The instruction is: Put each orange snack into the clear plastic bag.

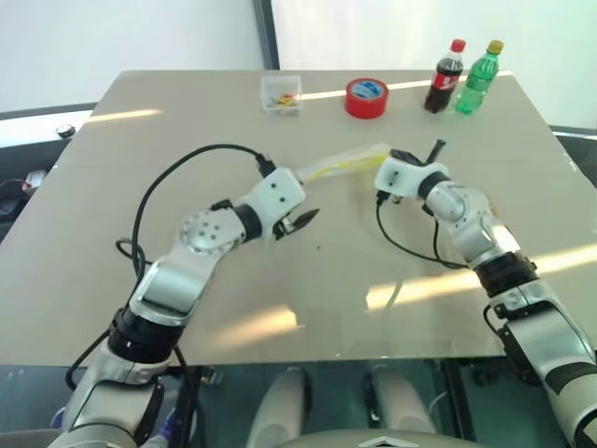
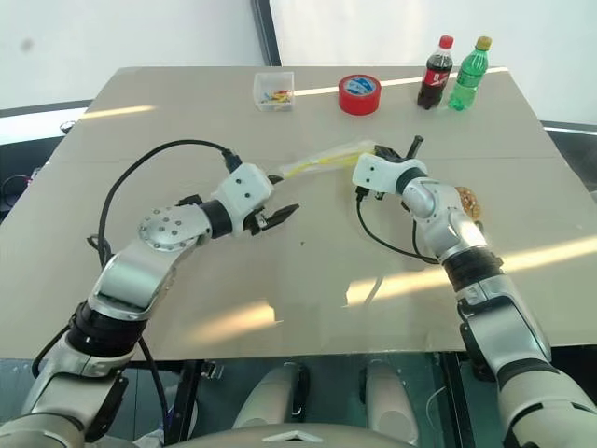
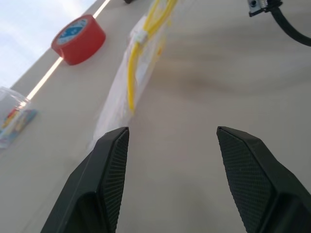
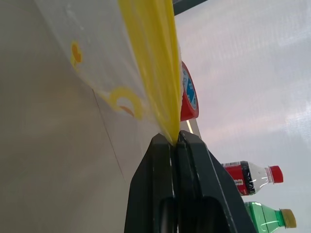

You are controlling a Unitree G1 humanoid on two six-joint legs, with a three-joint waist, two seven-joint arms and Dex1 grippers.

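The clear plastic bag (image 1: 338, 162) with its yellow strip hangs stretched above the table's middle. My right gripper (image 4: 173, 140) is shut on the yellow strip at the bag's right end. My left gripper (image 1: 300, 222) is open and hovers just left of and below the bag's free end (image 3: 127, 92), holding nothing between its fingers (image 3: 112, 160). One orange snack (image 2: 467, 202) lies on the table right beside my right forearm, partly hidden by it.
At the table's far side stand a red tape roll (image 1: 367, 97), a small clear box (image 1: 282, 93) with colourful bits, a cola bottle (image 1: 446, 77) and a green bottle (image 1: 479, 78). Black cables loop beside both arms.
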